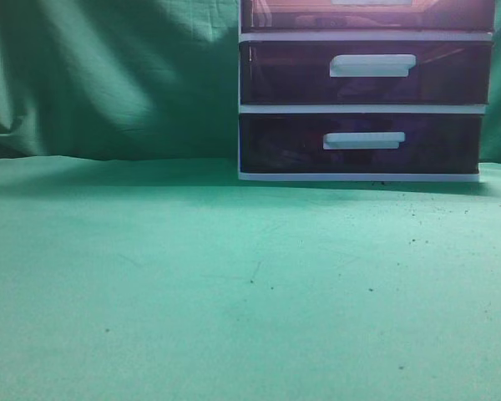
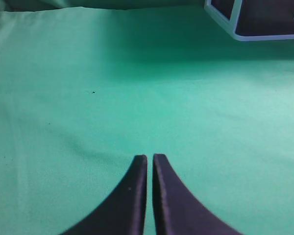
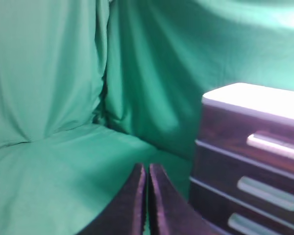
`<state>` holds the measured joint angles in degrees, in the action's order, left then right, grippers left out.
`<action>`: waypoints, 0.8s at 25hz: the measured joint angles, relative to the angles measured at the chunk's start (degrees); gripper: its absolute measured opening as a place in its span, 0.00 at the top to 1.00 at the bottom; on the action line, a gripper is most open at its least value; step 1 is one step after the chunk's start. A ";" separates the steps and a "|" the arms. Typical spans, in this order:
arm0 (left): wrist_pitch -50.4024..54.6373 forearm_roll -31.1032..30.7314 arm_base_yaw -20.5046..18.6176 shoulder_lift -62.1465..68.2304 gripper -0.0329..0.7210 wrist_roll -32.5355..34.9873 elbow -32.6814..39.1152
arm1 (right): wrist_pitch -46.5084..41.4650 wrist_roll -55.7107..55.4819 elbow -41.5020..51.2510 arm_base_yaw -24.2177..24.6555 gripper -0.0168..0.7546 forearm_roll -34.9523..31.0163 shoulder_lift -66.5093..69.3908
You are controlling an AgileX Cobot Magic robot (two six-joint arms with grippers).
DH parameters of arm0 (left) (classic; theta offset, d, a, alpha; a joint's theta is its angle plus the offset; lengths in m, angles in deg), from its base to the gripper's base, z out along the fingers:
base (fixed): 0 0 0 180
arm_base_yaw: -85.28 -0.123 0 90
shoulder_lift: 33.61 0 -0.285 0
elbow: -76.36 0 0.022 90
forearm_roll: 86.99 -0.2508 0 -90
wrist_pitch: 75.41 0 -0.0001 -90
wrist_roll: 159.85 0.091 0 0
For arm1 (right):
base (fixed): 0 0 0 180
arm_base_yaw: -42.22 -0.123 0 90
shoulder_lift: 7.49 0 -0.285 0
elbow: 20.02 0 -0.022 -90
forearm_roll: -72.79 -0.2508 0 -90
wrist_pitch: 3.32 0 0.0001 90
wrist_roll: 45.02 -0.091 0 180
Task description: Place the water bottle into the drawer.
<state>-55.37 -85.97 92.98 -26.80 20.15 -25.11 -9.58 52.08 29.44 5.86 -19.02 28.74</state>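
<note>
Cabinet: drawer unit (image 1: 363, 92) w/ white frame and dark purple-tinted fronts, standing at back right of the green cloth (image 1: 192, 284), against the green backdrop (image 1: 108, 75).
Drawers: three fronts visible in exterior view, all pushed in flush; top one cut off by frame edge.
Handles: white bar on middle drawer (image 1: 372, 65), white bar on bottom drawer (image 1: 363, 140); top handle only partly in frame.
Bottle: water bottle not visible in any of the three views, so its place rel. to cabinet or jaws can't be told.
Left gripper (image 2: 150, 159): black curved fingers, tips pressed nearly together, only a thin slit between; nothing between them. Hangs over bare cloth, well apart from cabinet, whose bottom corner (image 2: 235, 29) shows at upper right of left wrist view.
Right gripper (image 3: 147, 169): same black fingers, tips closed against each other, clenched on nothing. Sits left of cabinet (image 3: 250, 161) and a bit in front of it, aimed toward backdrop folds; cabinet's white top and three handles show at right of right wrist view.
Arms: neither arm nor gripper appears in exterior view.
Cloth: small dark specks scattered in front of cabinet, most on its right side; otherwise smooth w/ faint creases.
Jaws vs. bottle: relation can't be told, bottle unseen.
</note>
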 joint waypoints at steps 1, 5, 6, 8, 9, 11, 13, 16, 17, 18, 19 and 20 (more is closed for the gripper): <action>0.02 0.00 0.00 0.00 0.96 0.00 0.00 | -1.62 -5.70 0.24 1.67 0.98 5.46 -1.26; 0.02 0.00 0.00 0.00 0.96 0.00 0.00 | -12.79 -31.35 0.84 10.71 0.98 34.62 -6.85; 0.02 0.00 0.00 0.00 0.96 0.00 0.00 | -16.14 -37.07 0.96 13.63 0.98 41.14 -8.38; 0.02 0.00 0.00 0.00 0.96 0.00 0.00 | -23.01 -46.11 1.35 19.57 0.98 50.78 -11.27; 0.02 0.00 0.00 0.00 0.96 0.00 0.00 | -24.96 -50.26 1.96 22.94 0.98 53.69 -12.53; 0.12 0.00 0.00 0.00 0.96 0.00 0.00 | -25.98 -55.90 3.98 29.52 0.98 58.21 -15.49; 0.12 0.00 0.00 0.00 0.96 0.00 0.00 | -24.48 -59.13 7.48 34.58 0.98 59.70 -18.35; 0.12 0.00 0.00 0.00 0.96 0.00 0.00 | -21.13 -61.99 13.32 38.18 0.98 61.46 -22.53; 0.12 0.00 0.00 0.00 0.96 0.00 0.00 | -20.53 -63.36 14.96 38.32 0.98 62.62 -23.81; 0.12 0.00 0.00 0.00 0.96 0.00 0.00 | -19.95 -64.88 16.81 38.40 0.98 64.13 -24.84; 0.12 0.00 0.00 0.00 0.96 0.00 0.00 | -19.58 -67.12 18.49 38.40 0.98 65.74 -25.79; 0.12 0.00 0.00 0.00 0.96 0.00 0.00 | -19.49 -69.67 20.01 38.40 0.92 67.96 -26.54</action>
<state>-55.25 -85.97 92.98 -26.80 20.15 -25.11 -29.07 -17.59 49.46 44.27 48.94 2.20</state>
